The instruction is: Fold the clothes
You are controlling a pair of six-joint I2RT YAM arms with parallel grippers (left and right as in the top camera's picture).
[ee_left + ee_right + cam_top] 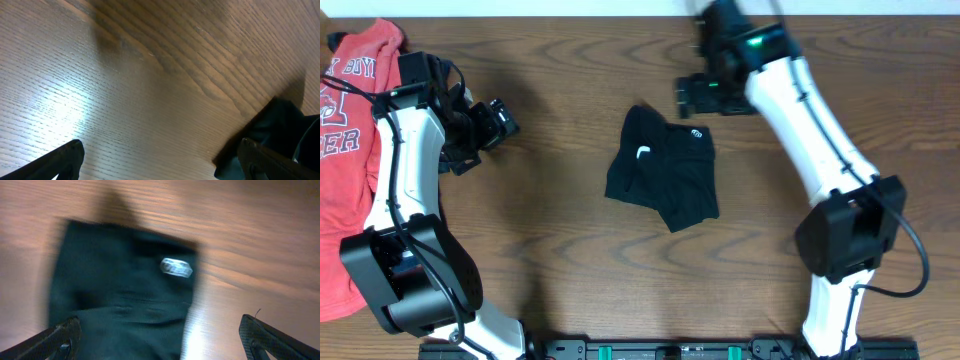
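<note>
A brown wooden table (560,80) is seen from above. 2 white robot arms are reached over it from the near edge, the left arm (395,170) and the right arm (810,130).

A black shirt (663,175) is laid near the middle of the table, folded into a compact, roughly square bundle with uneven edges. 2 white prints are shown on its upper face: a curved white mark (642,153) and a small round logo (696,133). An orange-red T-shirt (345,150) with white lettering is spread at the far left edge, partly hidden by the left arm and well apart from the black shirt.

The left gripper (500,118) is held over bare wood to the left of the black shirt, apart from it. In the left wrist view its fingers (65,157) are spread wide, with nothing between them.

The right gripper (692,97) is placed just beyond the far edge of the black shirt. In the blurred right wrist view its fingers (262,335) are parted wide above the shirt, and nothing is clamped. The shirt is not touched.
</note>
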